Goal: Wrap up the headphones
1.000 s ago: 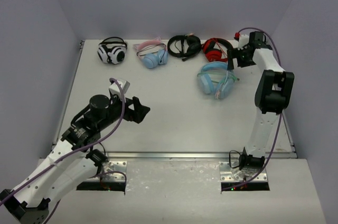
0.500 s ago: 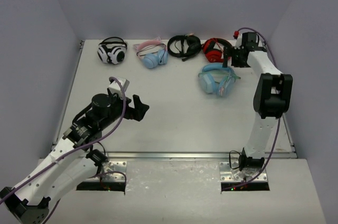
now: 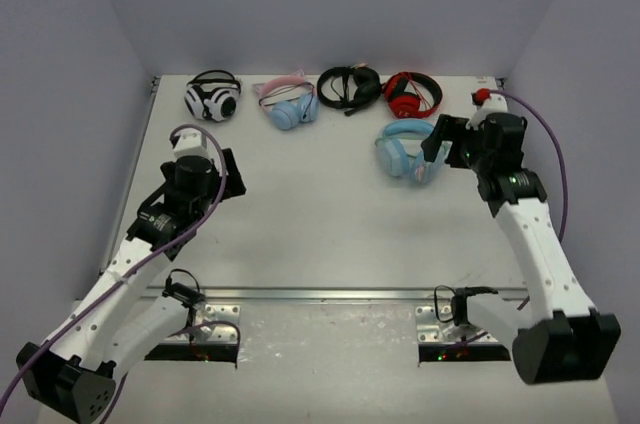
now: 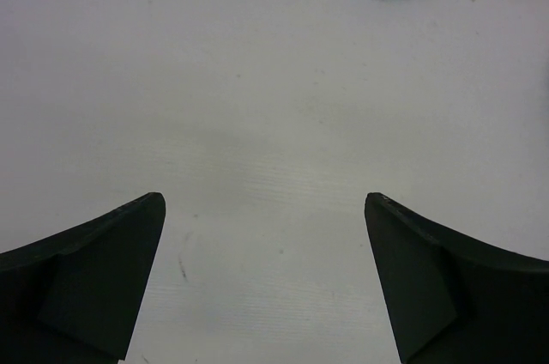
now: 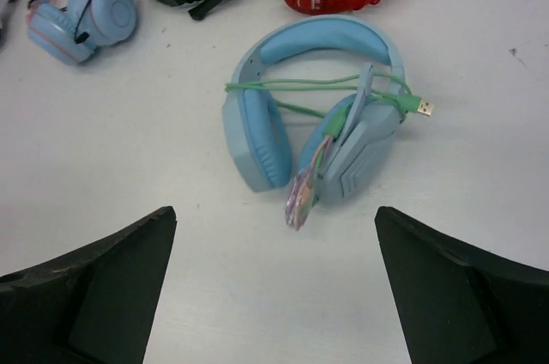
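Note:
The light-blue headphones (image 3: 405, 147) lie flat on the table at the back right. In the right wrist view the headphones (image 5: 257, 136) have the pale-green cable (image 5: 300, 85) wound across between the cups, its plug (image 5: 424, 107) sticking out to the right. A shiny tag (image 5: 302, 197) hangs between the cups. My right gripper (image 3: 438, 146) is open and empty just right of the headphones; in its own view the right gripper (image 5: 274, 214) sits short of them, not touching. My left gripper (image 3: 222, 166) is open and empty over bare table at the left, as its own view shows (image 4: 264, 199).
Along the back edge lie white-and-black headphones (image 3: 212, 99), small blue cat-ear headphones (image 3: 290, 104), a black headset (image 3: 350, 86) and red-and-black headphones (image 3: 410, 92), the last close behind the light-blue pair. Grey walls close in the table on three sides.
My right arm has drawn back from the back right corner, and its gripper now sits beside the light-blue headphones. My left gripper has swung from pointing right to facing the back. The headphones stay put.

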Controlling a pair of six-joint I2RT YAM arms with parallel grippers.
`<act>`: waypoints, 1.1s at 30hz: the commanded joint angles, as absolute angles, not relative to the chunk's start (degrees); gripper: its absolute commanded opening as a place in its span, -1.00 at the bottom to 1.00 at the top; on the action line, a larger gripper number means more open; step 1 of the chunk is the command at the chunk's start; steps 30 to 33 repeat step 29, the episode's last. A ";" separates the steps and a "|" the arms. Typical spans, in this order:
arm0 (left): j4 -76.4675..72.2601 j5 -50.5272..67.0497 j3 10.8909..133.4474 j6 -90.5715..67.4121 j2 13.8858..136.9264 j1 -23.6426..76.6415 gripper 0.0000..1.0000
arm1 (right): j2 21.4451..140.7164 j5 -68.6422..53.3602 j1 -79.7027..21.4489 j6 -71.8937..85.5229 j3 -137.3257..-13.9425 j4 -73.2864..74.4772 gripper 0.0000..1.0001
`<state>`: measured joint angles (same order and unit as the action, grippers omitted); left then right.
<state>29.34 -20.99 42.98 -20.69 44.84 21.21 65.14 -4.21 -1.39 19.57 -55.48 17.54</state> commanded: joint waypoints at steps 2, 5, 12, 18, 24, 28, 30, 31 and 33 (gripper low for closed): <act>29.18 -31.81 46.93 -20.57 44.39 18.46 1.00 | 46.97 -0.36 -1.93 18.64 -48.61 26.35 0.98; 26.99 -32.69 46.76 -18.81 43.33 17.49 1.00 | 36.06 -0.53 -1.93 16.79 -46.15 31.37 0.98; 27.25 -32.88 42.20 -19.86 39.30 17.23 1.00 | 18.82 -0.09 -1.93 16.43 -40.53 39.81 0.98; 26.63 -33.05 40.52 -20.04 34.99 17.31 1.00 | 16.26 -2.46 -1.93 15.91 -40.25 41.04 0.98; 26.19 -32.61 40.25 -19.51 34.63 17.31 1.00 | 18.19 -3.34 -1.85 16.00 -39.91 40.43 0.98; 25.49 -30.77 40.08 -18.81 34.45 17.31 1.00 | 19.16 -3.69 -1.93 16.17 -38.15 39.11 0.98; 25.05 -29.02 39.73 -18.55 34.45 17.31 1.00 | 19.68 -4.13 -1.93 16.26 -38.06 39.02 0.98; 25.05 -29.02 39.73 -18.55 34.45 17.31 1.00 | 19.68 -4.13 -1.93 16.26 -38.06 39.02 0.98; 25.05 -29.02 39.73 -18.55 34.45 17.31 1.00 | 19.68 -4.13 -1.93 16.26 -38.06 39.02 0.98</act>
